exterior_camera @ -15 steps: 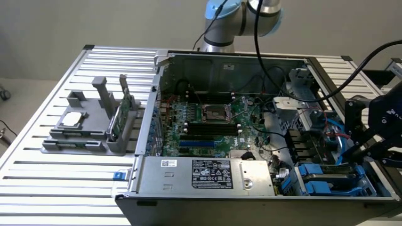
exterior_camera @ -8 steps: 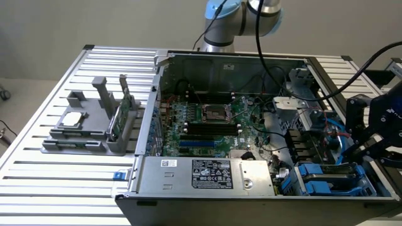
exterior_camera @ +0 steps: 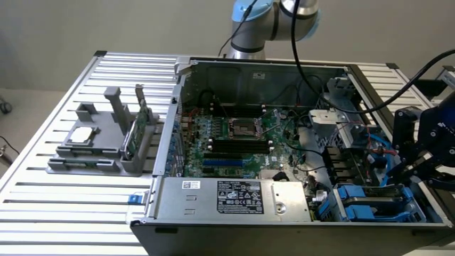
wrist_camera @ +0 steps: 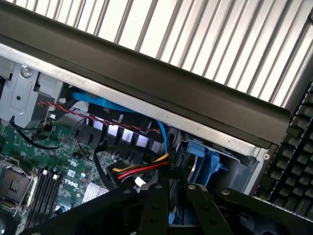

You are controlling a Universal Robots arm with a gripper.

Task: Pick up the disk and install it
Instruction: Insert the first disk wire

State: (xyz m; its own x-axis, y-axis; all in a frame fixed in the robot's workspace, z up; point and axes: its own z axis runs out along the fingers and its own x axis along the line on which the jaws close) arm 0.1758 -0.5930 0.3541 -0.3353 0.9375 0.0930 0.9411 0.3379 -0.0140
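Observation:
The disk sits in the drive bay at the case's front corner on the exterior view's right. Its blue carrier frame shows, while most of its metal face is hidden in shadow. My black gripper hangs just above and beyond that bay, over the case's side wall. In the wrist view the two black fingers are nearly closed, most likely holding something thin, and the disk's blue frame lies just past them beside red, yellow and black power wires.
The open computer case holds a motherboard and a power supply at its front. A grey fixture on the slatted table carries a small square chip and a green circuit card. Cables run overhead.

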